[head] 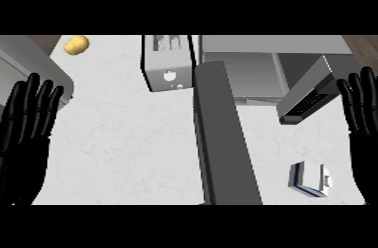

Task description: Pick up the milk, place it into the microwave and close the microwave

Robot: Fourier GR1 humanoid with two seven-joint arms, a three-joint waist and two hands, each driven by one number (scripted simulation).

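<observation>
At the view's left edge the left hand [29, 117] rests open, fingers straight and pointing up, holding nothing. Past it, near the counter's [125, 142] far corner, lies a small yellow item [77, 45], and further right stands a toaster-like appliance [168, 62]. A dark grey panel [225, 137] runs down the middle of the counter. Right of it the microwave [244, 72] stands with its door [310, 92] swung open; its cavity looks empty as far as it shows. The milk [310, 179], a small carton, stands on the counter near the front, right of that door and well apart from both hands. It is probably light and fairly stiff yet crushable, best taken around its flat sides. The right hand [362, 112] rests open at the right edge, fingers straight.
</observation>
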